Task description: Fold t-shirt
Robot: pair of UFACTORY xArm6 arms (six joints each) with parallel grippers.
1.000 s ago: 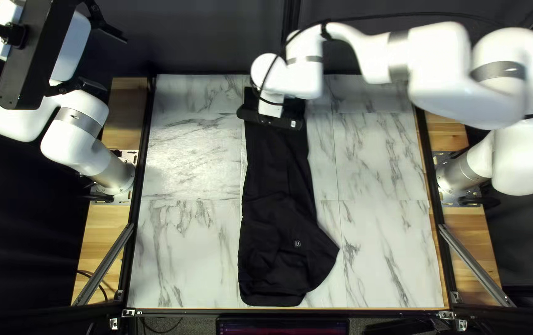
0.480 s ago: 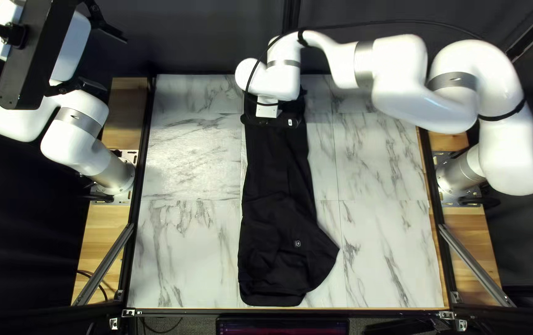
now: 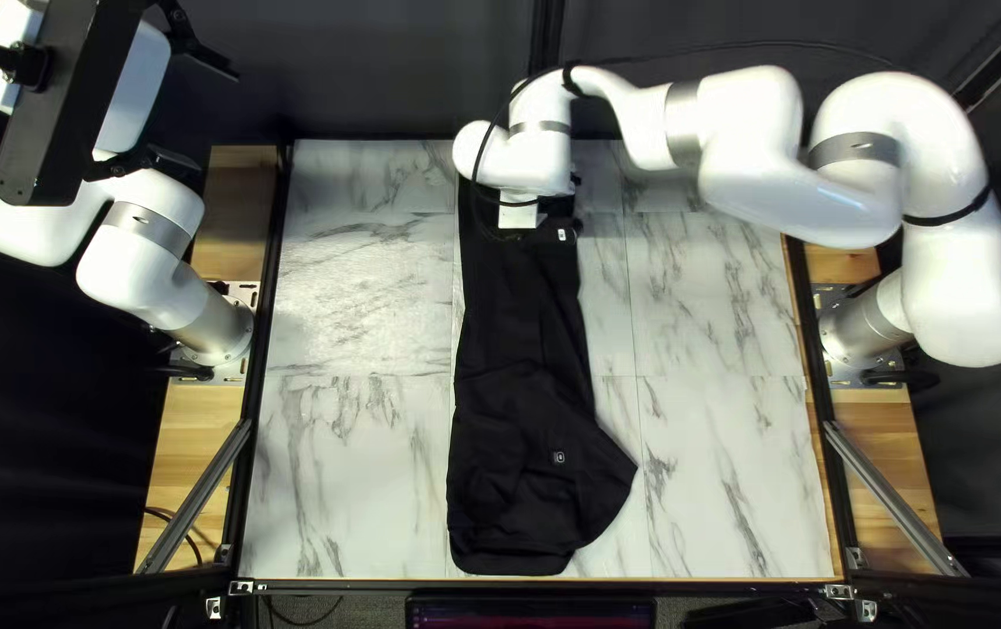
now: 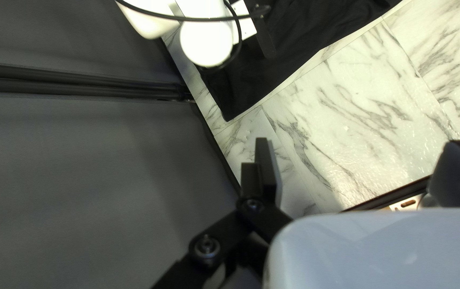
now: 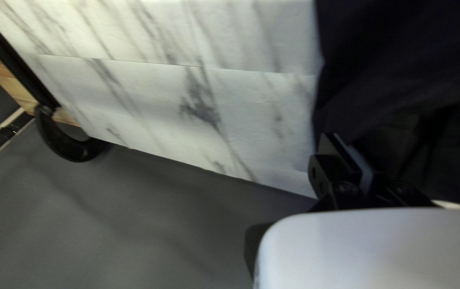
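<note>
The change was in the right arm: over the last second it had come down to the far end of the t-shirt, and since the latest earlier picture its wrist had edged a little toward the right of the top left view. The t-shirt's visible outline had not altered, so no new fold had been made yet; the shift looked like lining up for a hold on the far end.

The black t-shirt lay on the counter in a long, narrow strip, running from the far edge almost to the near one. It seemed already gathered or folded lengthwise. Near its lower end, a pointed corner stuck out toward the right, beside a small pale mark.

The right hand was down among the dark cloth, but whether it had hold of any could not be told. The left hand was released, its fingers wide apart with nothing between them, off by the counter's left side, and its arm had not moved.

The next move probably called for carrying the far end toward the near edge. A shallow grip could drag the strip or pick up only one layer.
</note>
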